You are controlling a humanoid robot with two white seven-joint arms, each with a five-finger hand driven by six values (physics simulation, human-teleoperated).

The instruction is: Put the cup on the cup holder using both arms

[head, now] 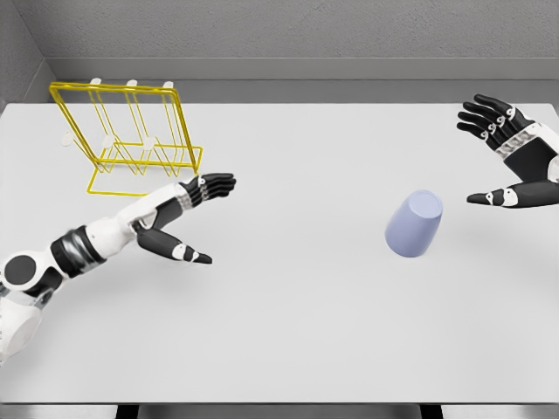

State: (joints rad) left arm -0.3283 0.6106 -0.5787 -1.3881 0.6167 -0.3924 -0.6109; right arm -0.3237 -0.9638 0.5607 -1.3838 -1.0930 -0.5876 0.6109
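Yellow wire cup holder (131, 140) stands far left on white table (297, 332), pegs empty. Lavender cup (415, 224) sits upside down right of centre, apart from both hands. Left hand (188, 218) near rack's front, fingers spread, holding nothing. Right hand (515, 161) right of cup, fingers wide; forearm cut off by frame edge.
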